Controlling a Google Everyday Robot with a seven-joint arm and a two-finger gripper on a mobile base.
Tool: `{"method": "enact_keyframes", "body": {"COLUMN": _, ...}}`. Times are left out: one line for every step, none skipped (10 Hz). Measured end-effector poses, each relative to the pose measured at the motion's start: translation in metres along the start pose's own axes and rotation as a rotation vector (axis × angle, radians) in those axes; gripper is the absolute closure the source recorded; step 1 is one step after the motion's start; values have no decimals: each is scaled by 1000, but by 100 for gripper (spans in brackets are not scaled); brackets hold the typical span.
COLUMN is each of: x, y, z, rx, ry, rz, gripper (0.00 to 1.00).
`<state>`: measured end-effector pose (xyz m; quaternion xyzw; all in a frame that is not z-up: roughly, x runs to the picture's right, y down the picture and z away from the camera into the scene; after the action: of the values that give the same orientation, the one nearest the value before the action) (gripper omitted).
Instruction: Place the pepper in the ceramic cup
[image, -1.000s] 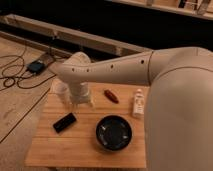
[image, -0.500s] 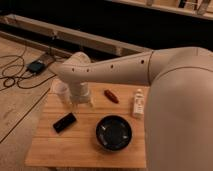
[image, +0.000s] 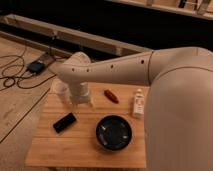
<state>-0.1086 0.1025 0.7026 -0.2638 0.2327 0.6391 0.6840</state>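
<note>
The gripper (image: 82, 103) hangs well above the desk (image: 50, 149), between the ceramic cup (image: 61, 91) and the pepper (image: 111, 96); its spread is indiscernible.

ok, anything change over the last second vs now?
Nothing visibly changed. The gripper is in the same spot, well above the table between the ceramic cup and the pepper. The pepper lies on the table, not held. The black bowl, white bottle and flat black item are where they were.
</note>
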Motion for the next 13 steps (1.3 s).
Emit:
{"method": "enact_keyframes", "body": {"x": 0, "y": 0, "z": 0, "rx": 0, "ry": 0, "rz": 0, "gripper": 35}}
{"method": "enact_keyframes", "body": {"x": -2, "y": -4, "z": 2, "rx": -5, "ry": 3, "rz": -8, "gripper": 35}}
{"method": "enact_keyframes", "body": {"x": -7, "y": -9, "z": 5, "rx": -12, "ry": 2, "rz": -19, "gripper": 35}}
{"method": "enact_keyframes", "body": {"x": -16, "y": -18, "z": 7, "rx": -12, "ry": -5, "rz": -31, "gripper": 35}}
{"method": "enact_keyframes", "body": {"x": -27, "y": -31, "z": 10, "rx": -5, "ry": -14, "rz": -54, "gripper": 35}}
{"method": "enact_keyframes", "body": {"x": -40, "y": -48, "z": 14, "rx": 13, "ry": -24, "rz": -89, "gripper": 35}}
{"method": "enact_keyframes", "body": {"x": -52, "y": -61, "z": 18, "rx": 28, "ry": -31, "rz": -121, "gripper": 35}}
{"method": "enact_keyframes", "body": {"x": -61, "y": -72, "z": 22, "rx": 43, "ry": -38, "rz": -149, "gripper": 35}}
{"method": "enact_keyframes", "body": {"x": -75, "y": -86, "z": 29, "rx": 66, "ry": -48, "rz": -189, "gripper": 35}}
{"method": "enact_keyframes", "body": {"x": -87, "y": -98, "z": 35, "rx": 88, "ry": -58, "rz": -224, "gripper": 35}}
{"method": "enact_keyframes", "body": {"x": -100, "y": -109, "z": 43, "rx": 100, "ry": -73, "rz": -255, "gripper": 35}}
{"method": "enact_keyframes", "body": {"x": -116, "y": -119, "z": 52, "rx": 104, "ry": -89, "rz": -280, "gripper": 35}}
{"method": "enact_keyframes", "body": {"x": -127, "y": -126, "z": 58, "rx": 101, "ry": -100, "rz": -294, "gripper": 35}}
